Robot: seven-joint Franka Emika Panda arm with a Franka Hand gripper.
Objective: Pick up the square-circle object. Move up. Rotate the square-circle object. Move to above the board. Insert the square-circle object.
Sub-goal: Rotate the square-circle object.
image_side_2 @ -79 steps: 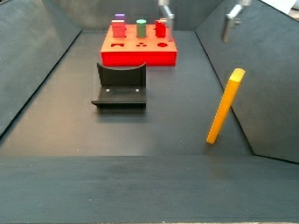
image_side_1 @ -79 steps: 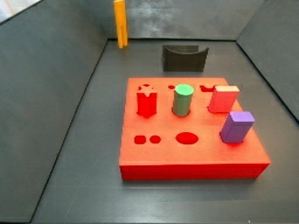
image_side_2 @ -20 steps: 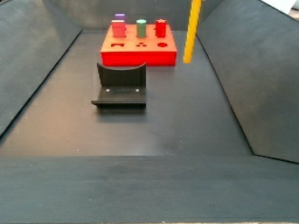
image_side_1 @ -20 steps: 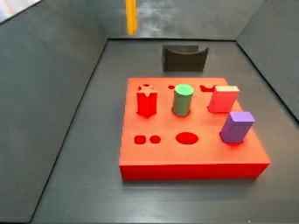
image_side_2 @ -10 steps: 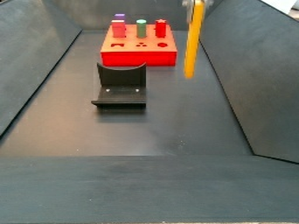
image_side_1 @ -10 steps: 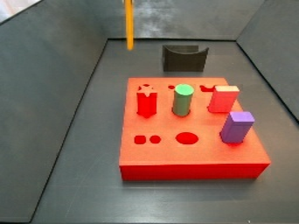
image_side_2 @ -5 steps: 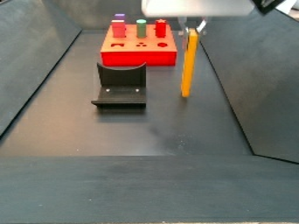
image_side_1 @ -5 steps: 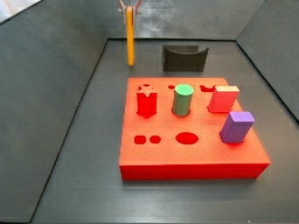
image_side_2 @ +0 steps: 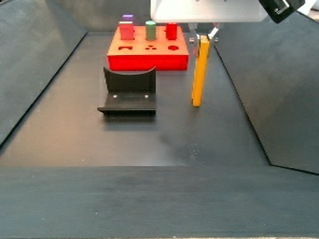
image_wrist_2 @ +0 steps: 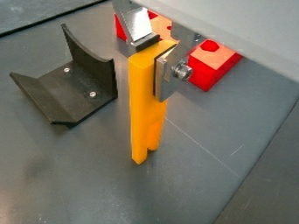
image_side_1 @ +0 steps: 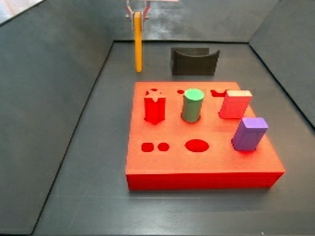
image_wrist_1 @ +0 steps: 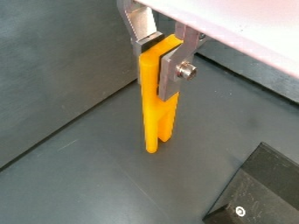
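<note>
We see the gripper (image_wrist_1: 162, 54) clamped on the square-circle object (image_wrist_1: 156, 109), standing upright beside the board (image_side_2: 147, 58) & near fixture (image_wrist_2: 70, 80); barely moved vs half sec ago

The gripper (image_wrist_1: 162, 54) has flat, brushed-silver metal fingers (image_wrist_2: 138, 26) clamped on the object (image_wrist_2: 143, 101), smooth matt orange-yellow plastic. The board (image_side_1: 209, 161) looks matt red plastic. The fixture (image_wrist_2: 68, 83) is dull dark metal, and the floor (image_side_2: 149, 135) is matt grey.
</note>
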